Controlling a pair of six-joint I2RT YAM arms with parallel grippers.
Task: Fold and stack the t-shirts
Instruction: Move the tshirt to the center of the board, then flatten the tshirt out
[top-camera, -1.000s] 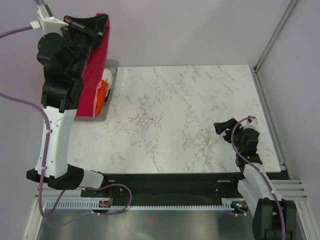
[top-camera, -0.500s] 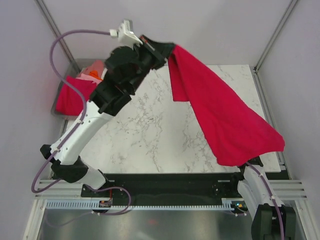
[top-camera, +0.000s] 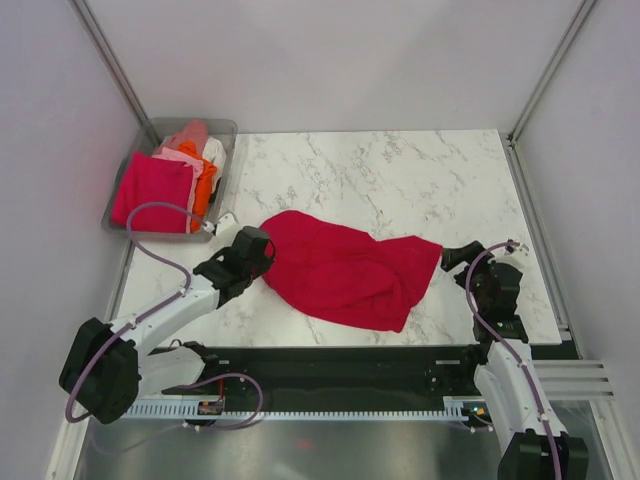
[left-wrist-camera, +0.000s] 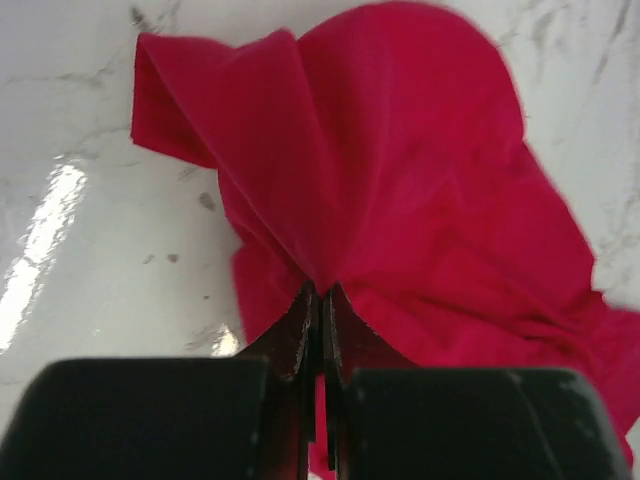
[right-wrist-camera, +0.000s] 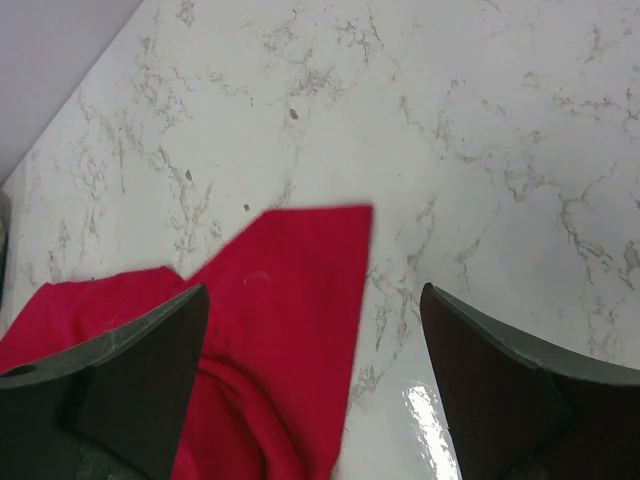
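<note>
A crimson red t-shirt (top-camera: 345, 270) lies crumpled across the near middle of the marble table. My left gripper (top-camera: 262, 255) sits low at its left end. In the left wrist view that gripper (left-wrist-camera: 322, 292) is shut on a raised fold of the red t-shirt (left-wrist-camera: 400, 180). My right gripper (top-camera: 455, 257) stands open at the shirt's right end. In the right wrist view a flat corner of the t-shirt (right-wrist-camera: 290, 270) lies on the table between the wide-open right gripper (right-wrist-camera: 312, 292) fingers, and neither finger touches it.
A clear grey bin (top-camera: 166, 233) stands at the table's far left corner. It holds a magenta-pink shirt (top-camera: 152, 190), an orange one (top-camera: 205, 182), a pale pink one (top-camera: 190, 135) and a white one (top-camera: 213, 150). Metal frame posts rise at the back corners.
My left arm swung the red t-shirt from above the bin out over the table and came down low; the shirt now lies on the marble. The right gripper barely moved.
</note>
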